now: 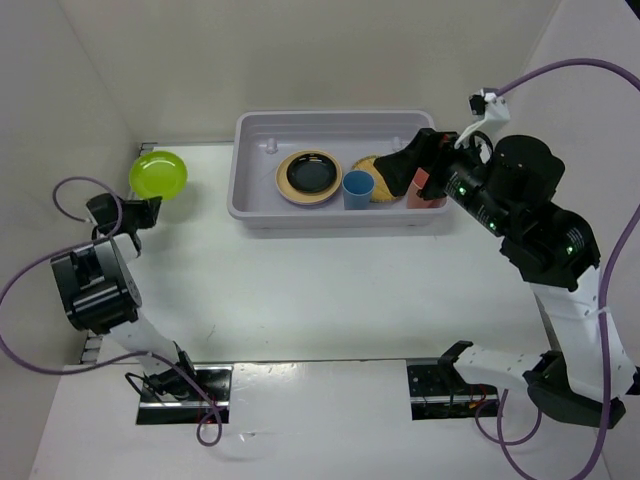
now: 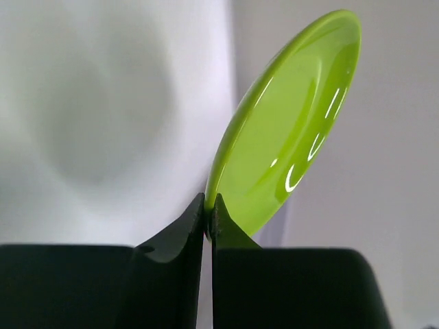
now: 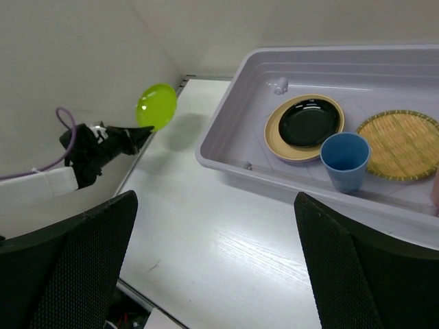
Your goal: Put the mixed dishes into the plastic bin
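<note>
Remote check, surface only. I see a white tabletop (image 1: 320, 300), matte, with faint grain lines showing in the right wrist view. White walls close it in on the left, back and right.

Directly on it stands the plastic bin (image 1: 335, 117), pale lavender-grey. Its long side runs parallel to the back wall. It sits at the far end, roughly centred left to right, with its back rim near the wall.

At the near edge two black mounts, the left base plate (image 1: 185, 393) and the right base plate (image 1: 445, 385), sit well apart. A seam (image 1: 320, 362) crosses the tabletop along their far edges.
</note>
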